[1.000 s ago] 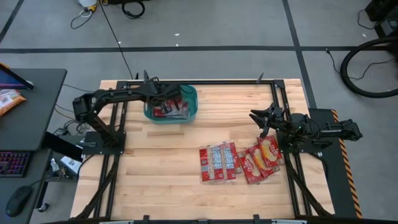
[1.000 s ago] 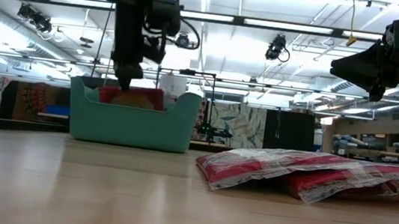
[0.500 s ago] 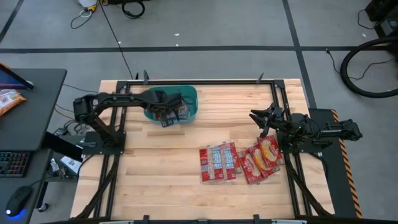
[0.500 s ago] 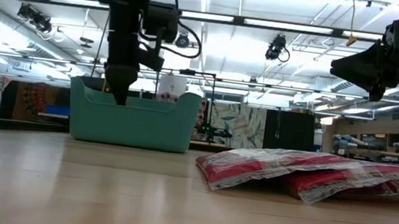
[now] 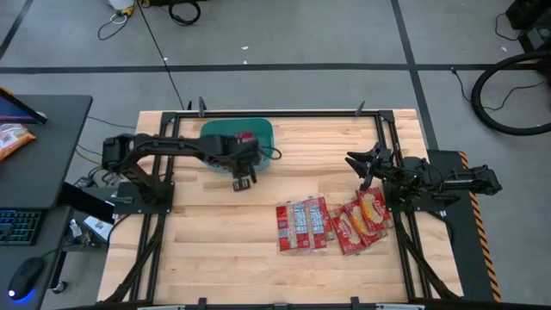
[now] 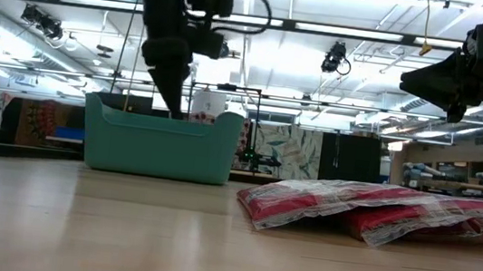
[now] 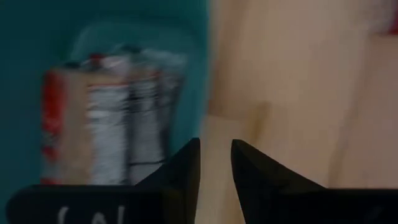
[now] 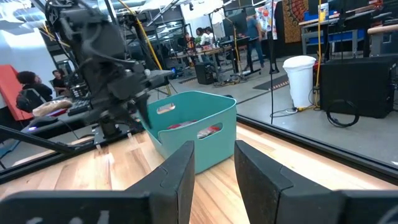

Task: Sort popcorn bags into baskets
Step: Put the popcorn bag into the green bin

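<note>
Gripper of your left arm [image 5: 243, 179] hangs empty, fingers narrowly apart, over the teal basket's [image 5: 263, 131] front rim; right gripper [image 5: 363, 165] waits, slightly open, near the desk's right edge.

Robotics lab, open industrial hall, ceiling strip lights [image 6: 263, 24], taped concrete floor [image 5: 284, 34], floor cables [image 5: 508, 86]
</note>
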`<action>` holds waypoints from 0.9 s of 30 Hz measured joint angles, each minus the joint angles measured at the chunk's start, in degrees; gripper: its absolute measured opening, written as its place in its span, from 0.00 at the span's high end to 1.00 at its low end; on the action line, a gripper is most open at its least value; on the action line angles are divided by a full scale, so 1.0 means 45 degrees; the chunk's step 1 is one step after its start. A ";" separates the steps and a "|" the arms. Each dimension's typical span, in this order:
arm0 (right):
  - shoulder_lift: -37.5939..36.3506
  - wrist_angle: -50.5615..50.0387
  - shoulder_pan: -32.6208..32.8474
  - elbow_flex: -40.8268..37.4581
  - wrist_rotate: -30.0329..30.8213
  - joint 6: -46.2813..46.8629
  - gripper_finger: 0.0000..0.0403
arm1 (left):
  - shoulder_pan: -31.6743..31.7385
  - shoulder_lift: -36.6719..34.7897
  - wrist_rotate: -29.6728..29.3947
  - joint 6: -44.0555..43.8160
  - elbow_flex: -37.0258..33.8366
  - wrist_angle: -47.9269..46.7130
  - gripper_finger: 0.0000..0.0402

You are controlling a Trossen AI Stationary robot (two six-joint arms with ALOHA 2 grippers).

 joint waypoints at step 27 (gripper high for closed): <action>0.0000 0.0003 0.0005 0.0000 -0.0005 0.0002 0.71 | -0.5499 0.5092 -0.0206 -0.0925 0.2921 0.3419 0.51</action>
